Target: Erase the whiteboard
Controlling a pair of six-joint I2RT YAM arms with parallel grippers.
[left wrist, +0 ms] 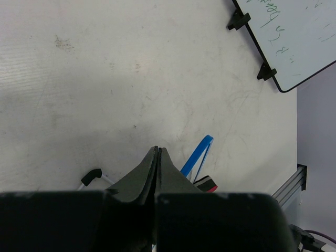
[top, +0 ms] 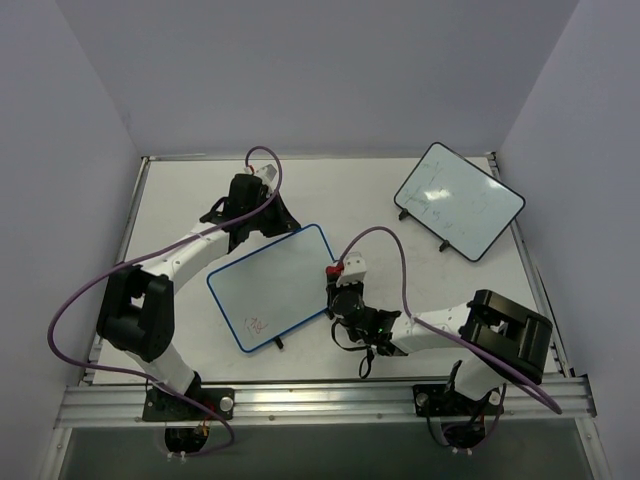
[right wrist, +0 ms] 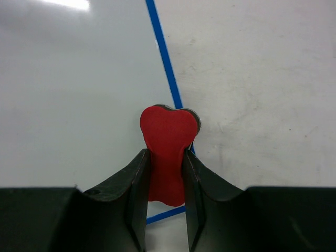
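Item 1. Rectangular white board with blue rim and rounded corners (top: pixel 270 288): lies at the middle of the white table (top: pixel 180 200), turned askew. Its face looks clean except for red scribbles (top: pixel 256 324) at its near-left corner.

Item 2. Right gripper (right wrist: pixel 165 157): poised at the board's right edge, over the blue rim. The fingers are closed partway, clamped on a soft red eraser pad (right wrist: pixel 169 126).

Item 3. Left gripper (left wrist: pixel 158 152): just beside the board's far-right corner. The jaws are pressed together with nothing between them.

Item 4. Black-rimmed whiteboard with faint dark marks (top: pixel 458 200): well apart from the board, to its far right. Not part of the job.

Status, as judged: the eraser is in hand, but the scribbles at the opposite corner are not yet wiped. The pad has to cross the board to reach them, so erasing is mostly left to do.
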